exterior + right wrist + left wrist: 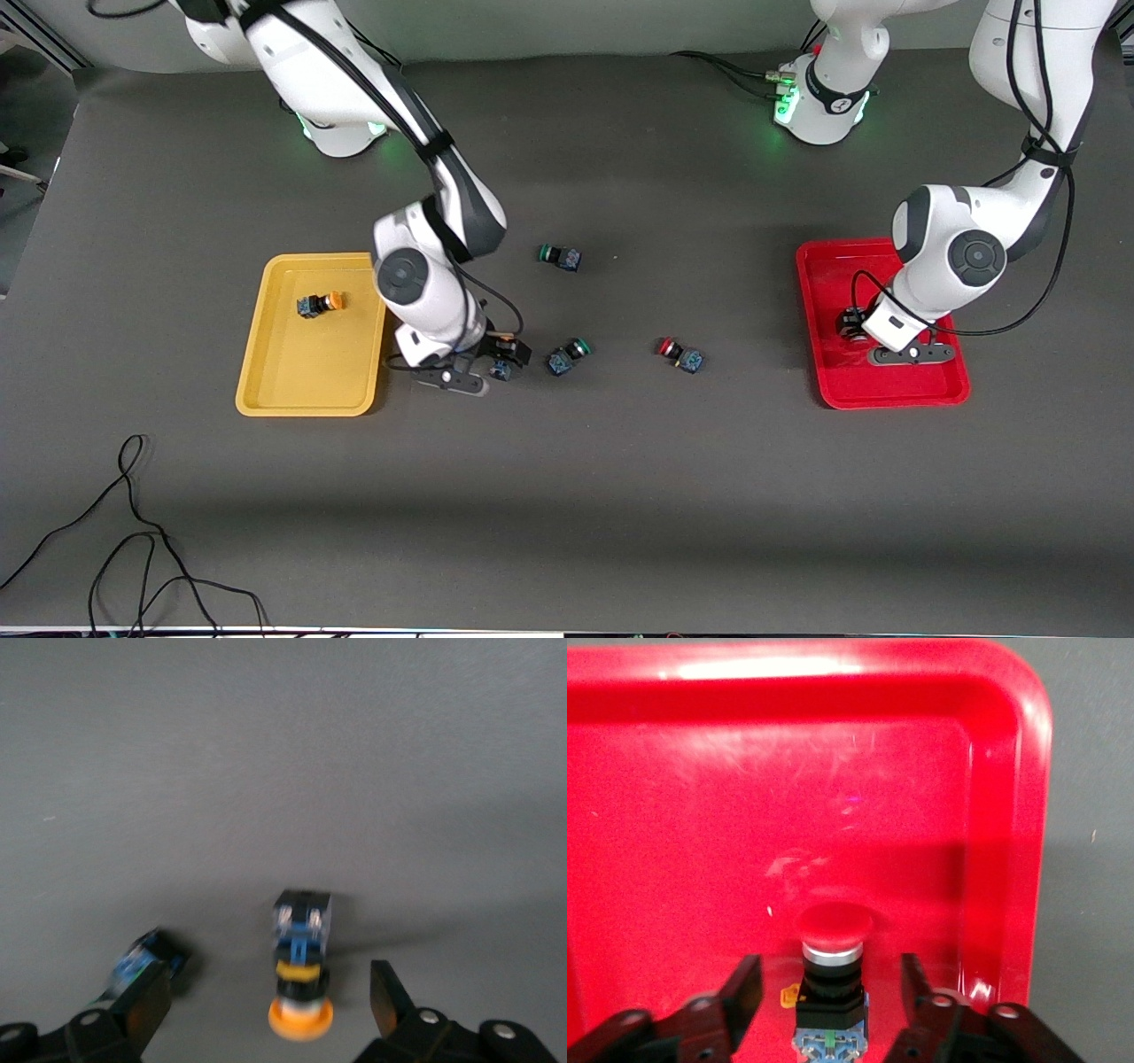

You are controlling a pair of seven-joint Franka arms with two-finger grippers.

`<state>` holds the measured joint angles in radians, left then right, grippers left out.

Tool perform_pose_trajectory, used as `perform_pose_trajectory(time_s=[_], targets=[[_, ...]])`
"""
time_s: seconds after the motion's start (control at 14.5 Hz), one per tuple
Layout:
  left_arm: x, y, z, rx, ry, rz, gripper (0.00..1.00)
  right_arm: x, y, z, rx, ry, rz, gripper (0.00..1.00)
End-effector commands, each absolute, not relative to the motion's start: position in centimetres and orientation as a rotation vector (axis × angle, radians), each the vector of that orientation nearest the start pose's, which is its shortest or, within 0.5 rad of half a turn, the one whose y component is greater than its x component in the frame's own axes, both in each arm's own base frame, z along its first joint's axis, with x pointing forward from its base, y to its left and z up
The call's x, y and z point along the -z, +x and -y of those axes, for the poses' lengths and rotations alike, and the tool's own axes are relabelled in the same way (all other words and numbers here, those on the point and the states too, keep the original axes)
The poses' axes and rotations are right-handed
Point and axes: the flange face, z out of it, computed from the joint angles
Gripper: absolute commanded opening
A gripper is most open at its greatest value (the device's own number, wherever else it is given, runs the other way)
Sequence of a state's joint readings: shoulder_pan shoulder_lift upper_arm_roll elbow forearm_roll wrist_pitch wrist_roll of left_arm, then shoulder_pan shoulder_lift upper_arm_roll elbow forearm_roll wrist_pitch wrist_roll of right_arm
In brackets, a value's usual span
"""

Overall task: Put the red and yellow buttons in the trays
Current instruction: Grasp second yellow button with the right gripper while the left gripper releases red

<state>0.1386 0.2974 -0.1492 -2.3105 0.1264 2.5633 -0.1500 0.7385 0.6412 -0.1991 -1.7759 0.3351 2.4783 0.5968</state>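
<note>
My left gripper (852, 326) is low in the red tray (886, 385), open. A red-capped button (830, 979) lies on the tray floor between its fingers (741, 990), free of both. My right gripper (500, 359) is low over the table beside the yellow tray (306, 390), open around a yellow-capped button (301, 988) that lies on the mat without touching the fingers (388, 997). Another yellow button (319, 304) lies in the yellow tray. A second red button (680, 354) lies on the mat between the trays.
Two green-capped buttons lie on the mat: one (567, 356) close beside my right gripper, also showing by its finger in the right wrist view (146, 958), and one (560, 257) farther from the front camera. Loose black cable (133, 532) lies near the front edge.
</note>
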Motion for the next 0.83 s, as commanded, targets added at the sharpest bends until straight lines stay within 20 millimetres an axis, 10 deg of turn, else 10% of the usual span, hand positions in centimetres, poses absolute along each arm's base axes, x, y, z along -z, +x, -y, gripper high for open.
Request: perform_pose_trajectory(time_s=[0.0,0.14,0.28,0.41,0.76], targets=[[-26.6,53.9,0.8,-0.082,-3.082,0.027,1.0,-18.7,57.4,-35.5,0.084,-3.011,-0.38,0.96],[-31.1,55.5,1.8,-0.121,-3.06,0.022,1.0,-17.3,57.2,-35.4,0.076,-3.024,-0.383,0.79],[-34.7,57.2,4.3,-0.122,-3.07,0.063,1.0,-17.1,57.0,-35.2,0.063,-3.028,-0.39,0.4],[-35.5,57.3,7.8,-0.124,-3.08,0.21,1.0,-17.8,57.1,-35.1,0.051,-3.024,-0.398,0.14],[-34.0,55.6,18.4,-0.143,-3.03,0.793,1.0,-24.5,58.6,-29.7,-0.045,-3.051,-0.43,0.06]])
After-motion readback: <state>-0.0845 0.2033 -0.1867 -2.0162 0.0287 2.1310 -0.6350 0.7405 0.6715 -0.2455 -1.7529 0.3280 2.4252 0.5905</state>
